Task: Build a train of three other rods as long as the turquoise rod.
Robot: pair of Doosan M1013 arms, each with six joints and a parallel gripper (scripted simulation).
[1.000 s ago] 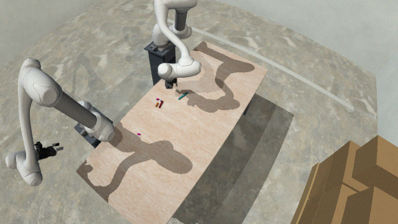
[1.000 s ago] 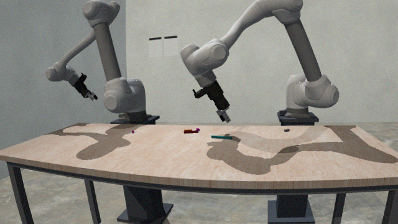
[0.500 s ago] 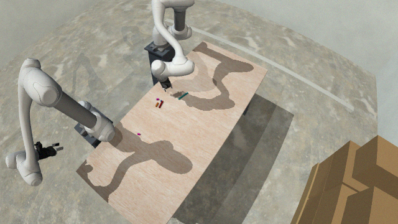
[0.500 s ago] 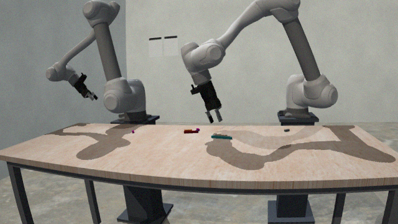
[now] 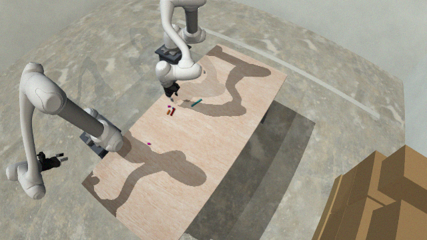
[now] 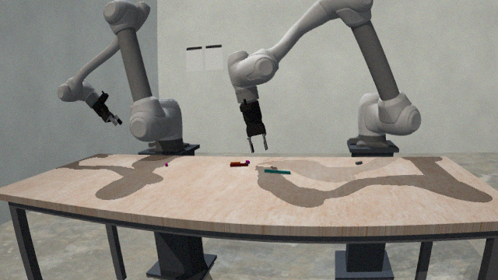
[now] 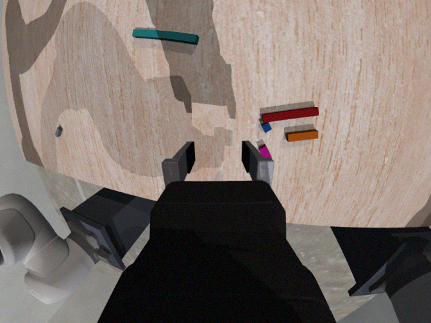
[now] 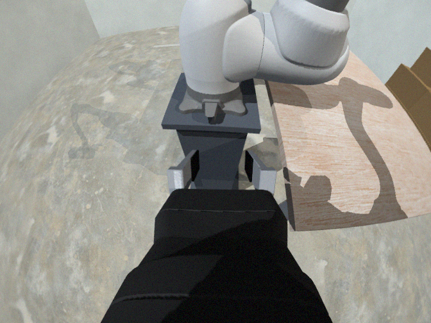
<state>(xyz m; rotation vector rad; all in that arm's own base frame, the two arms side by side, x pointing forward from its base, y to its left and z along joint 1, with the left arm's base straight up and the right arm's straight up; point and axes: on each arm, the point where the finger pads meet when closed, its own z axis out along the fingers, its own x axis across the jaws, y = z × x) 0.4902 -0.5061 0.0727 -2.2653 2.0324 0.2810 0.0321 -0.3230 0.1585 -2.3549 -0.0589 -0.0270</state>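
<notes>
Three short rods, magenta [image 5: 169, 106] [image 6: 247, 162] [image 7: 265, 151], blue [image 7: 266, 127] and orange [image 5: 168, 112] [image 6: 235, 162] [image 7: 302, 135], lying near red rod [image 5: 173, 111] [image 6: 239, 165] [image 7: 290, 114] on tabletop [image 5: 187, 133] [image 6: 194, 194] [image 7: 365, 104] [image 8: 313, 139]; left tool [image 5: 174, 97] [image 6: 258, 149] [image 7: 218, 156] hovering released; right tool [image 5: 63, 157] [image 6: 117, 121] [image 8: 222, 166] waiting released, off tabletop. Crowding possibly causing descending fingers to nudge neighbours.

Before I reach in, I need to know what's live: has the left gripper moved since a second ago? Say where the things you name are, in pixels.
Yes: in the exterior view the left gripper [image 5: 174, 97] [image 6: 259, 150] [image 7: 218, 150] went picture-left, from above the turquoise rod [image 5: 196, 103] [image 6: 277, 172] [image 7: 165, 36] to beyond its left end.
</notes>
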